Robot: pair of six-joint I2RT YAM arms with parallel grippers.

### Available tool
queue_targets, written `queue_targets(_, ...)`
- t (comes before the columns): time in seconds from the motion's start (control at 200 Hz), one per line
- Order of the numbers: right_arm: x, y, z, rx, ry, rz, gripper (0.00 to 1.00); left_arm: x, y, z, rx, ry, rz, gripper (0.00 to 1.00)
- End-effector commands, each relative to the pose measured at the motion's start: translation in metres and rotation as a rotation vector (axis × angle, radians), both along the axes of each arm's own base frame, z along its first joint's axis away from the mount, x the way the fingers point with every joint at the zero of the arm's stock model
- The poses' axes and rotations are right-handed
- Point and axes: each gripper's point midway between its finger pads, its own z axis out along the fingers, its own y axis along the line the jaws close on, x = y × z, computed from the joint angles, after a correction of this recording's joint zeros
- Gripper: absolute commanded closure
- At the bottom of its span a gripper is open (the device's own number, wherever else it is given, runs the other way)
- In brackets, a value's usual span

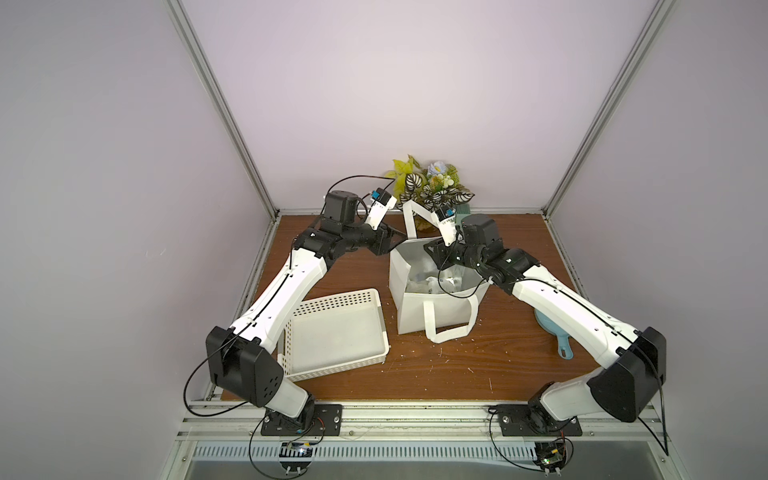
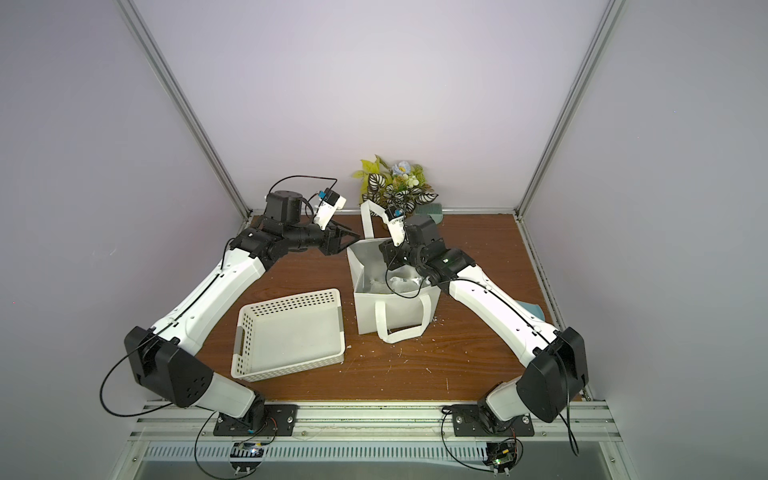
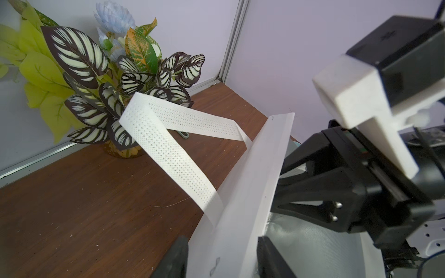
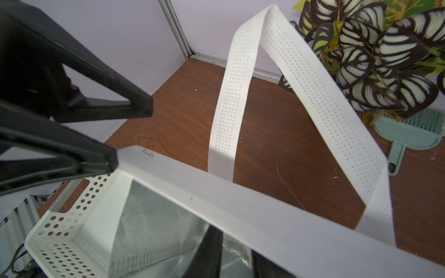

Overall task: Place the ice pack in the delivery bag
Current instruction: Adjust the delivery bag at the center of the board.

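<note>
Left gripper [image 3: 221, 240] half-open astride delivery bag [image 1: 415, 316] far rim, right gripper [image 4: 234, 257] narrow, empty-looking inside — either pulling out could snag rim — light bag tips.

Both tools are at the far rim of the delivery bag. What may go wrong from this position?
1. The left tool stands open astride the far rim of the delivery bag; a sideways pull may drag or tip the bag.
2. The upright strap handle rises close beside both tools; an arm may snag it when it leaves.
3. The right tool sits inside, against the far wall; it may catch the foil lining.
</note>
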Motion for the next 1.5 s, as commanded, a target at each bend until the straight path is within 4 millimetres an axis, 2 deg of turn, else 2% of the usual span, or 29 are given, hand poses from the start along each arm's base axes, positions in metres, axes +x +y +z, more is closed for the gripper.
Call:
queue_targets(0.0, 0.005, 0.002, 0.027, 0.053, -0.047, -0.004, 0.73, 0.004, 0.002, 0.002, 0.009, -0.008, 0.002, 0.55)
queue_targets(0.18, 0.007, 0.002, 0.026, 0.054, -0.043, -0.003, 0.73, 0.002, 0.001, -0.007, 0.029, 0.018, -0.018, 0.52)
queue_targets(0.621, 0.009, 0.004, 0.026, 0.060, -0.032, 0.000, 0.73, -0.006, -0.003, 0.006, -0.001, 0.011, -0.062, 0.43)
queue_targets(0.806, 0.008, 0.005, 0.027, 0.066, -0.029, 0.003, 0.73, -0.003, 0.001, -0.004, 0.037, 0.020, -0.037, 0.47)
queue_targets(0.876, 0.008, 0.005, 0.027, 0.068, -0.027, 0.006, 0.73, -0.001, 0.003, -0.006, 0.047, 0.017, -0.024, 0.53)
queue_targets(1.136, 0.007, 0.005, 0.026, 0.070, -0.022, 0.007, 0.73, 0.003, 0.002, -0.002, 0.047, 0.010, -0.014, 0.56)
queue_targets(1.191, 0.007, 0.005, 0.026, 0.071, -0.021, 0.008, 0.73, 0.004, 0.002, -0.002, 0.045, 0.011, -0.015, 0.61)
queue_targets(1.416, 0.006, 0.006, 0.025, 0.074, -0.020, 0.011, 0.73, 0.009, 0.000, -0.002, 0.056, 0.001, -0.007, 0.58)
queue_targets(1.491, 0.005, 0.005, 0.027, 0.074, -0.021, 0.008, 0.73, 0.010, 0.001, -0.004, 0.061, 0.001, -0.006, 0.60)
